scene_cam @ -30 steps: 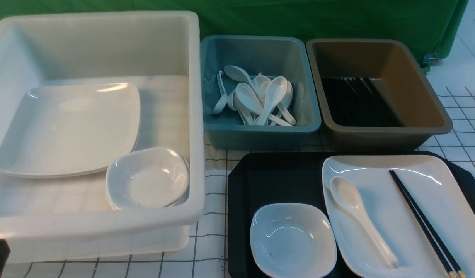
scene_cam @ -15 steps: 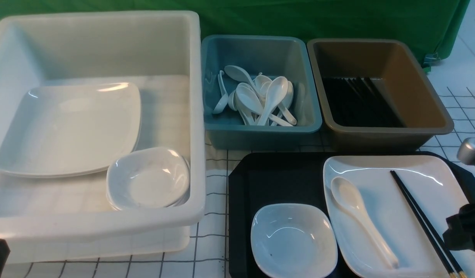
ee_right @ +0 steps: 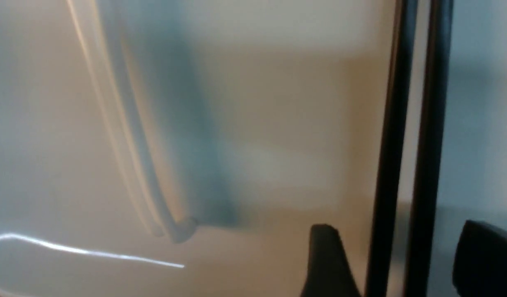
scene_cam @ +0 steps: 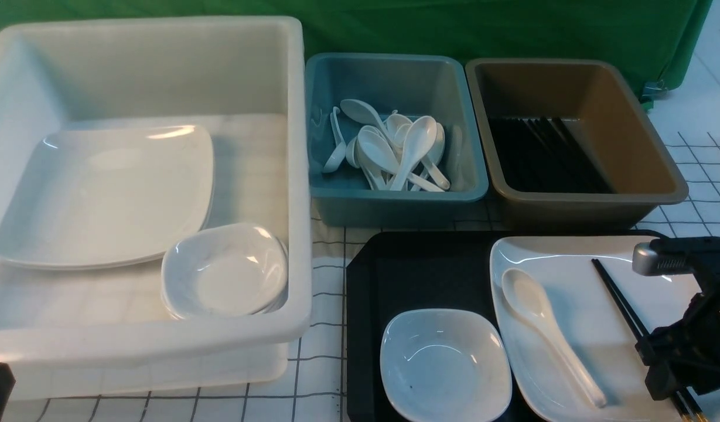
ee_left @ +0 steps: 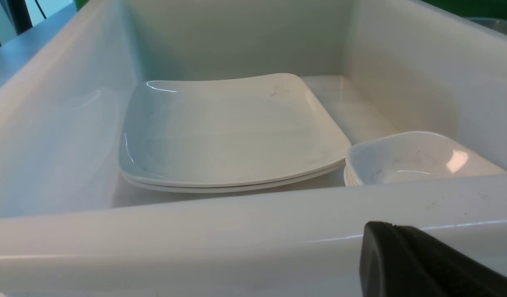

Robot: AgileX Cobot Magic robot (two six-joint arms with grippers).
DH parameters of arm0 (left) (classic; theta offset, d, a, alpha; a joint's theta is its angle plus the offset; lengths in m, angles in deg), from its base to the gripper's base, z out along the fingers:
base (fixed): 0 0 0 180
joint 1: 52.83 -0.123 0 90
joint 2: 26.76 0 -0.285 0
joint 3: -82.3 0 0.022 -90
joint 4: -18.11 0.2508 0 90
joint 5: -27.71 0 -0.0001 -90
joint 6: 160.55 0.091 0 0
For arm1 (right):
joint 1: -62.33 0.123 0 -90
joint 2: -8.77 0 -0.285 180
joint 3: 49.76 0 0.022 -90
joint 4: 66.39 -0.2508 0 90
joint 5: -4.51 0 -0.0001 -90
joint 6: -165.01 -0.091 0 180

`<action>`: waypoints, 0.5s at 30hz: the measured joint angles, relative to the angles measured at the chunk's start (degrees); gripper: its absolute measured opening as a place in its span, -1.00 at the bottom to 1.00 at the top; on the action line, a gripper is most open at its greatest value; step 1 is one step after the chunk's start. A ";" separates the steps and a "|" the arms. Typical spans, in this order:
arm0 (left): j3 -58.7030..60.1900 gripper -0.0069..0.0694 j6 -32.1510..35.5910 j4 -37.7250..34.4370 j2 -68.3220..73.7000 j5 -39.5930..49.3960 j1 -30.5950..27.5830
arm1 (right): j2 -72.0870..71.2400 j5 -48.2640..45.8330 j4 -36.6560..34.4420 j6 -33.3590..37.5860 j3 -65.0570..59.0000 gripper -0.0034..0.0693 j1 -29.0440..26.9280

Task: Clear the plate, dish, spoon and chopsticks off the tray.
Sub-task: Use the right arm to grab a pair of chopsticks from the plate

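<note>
The black tray (scene_cam: 418,269) lies front right. On it the large white plate (scene_cam: 576,328) bears the white spoon (scene_cam: 547,328) and the black chopsticks (scene_cam: 614,293). The small white dish (scene_cam: 444,366) sits on the tray left of the plate. My right gripper (scene_cam: 664,372) hangs low over the near part of the chopsticks. In the right wrist view it (ee_right: 406,260) is open, and both chopsticks (ee_right: 391,123) run between its fingers (ee_right: 327,260). The spoon handle (ee_right: 142,165) shows there, blurred. Of my left gripper only one black finger (ee_left: 402,255) shows, low outside the white bin.
The big white bin (scene_cam: 160,346) at left holds stacked plates (scene_cam: 102,193) and small dishes (scene_cam: 225,269). The teal bin (scene_cam: 395,202) holds several spoons. The brown bin (scene_cam: 588,202) holds black chopsticks. A green cloth hangs behind.
My right arm has come in from the right edge and moved left and down over the near part of the chopsticks. The tray's things and the left arm have not moved.
</note>
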 joint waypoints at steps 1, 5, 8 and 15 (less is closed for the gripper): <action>0.00 -0.77 0.00 0.00 0.00 0.00 0.00 | 0.57 0.31 0.00 0.12 0.02 0.22 0.00; 0.00 -0.77 0.00 0.00 0.00 0.00 0.00 | 1.72 1.15 0.05 0.62 0.02 0.03 0.00; 0.00 -0.77 0.00 0.00 0.00 0.00 0.00 | 1.76 0.52 0.05 1.27 0.07 -0.39 0.00; 0.00 -0.77 0.00 0.00 0.00 0.00 0.00 | -0.44 -4.93 0.11 1.78 1.61 -0.56 0.00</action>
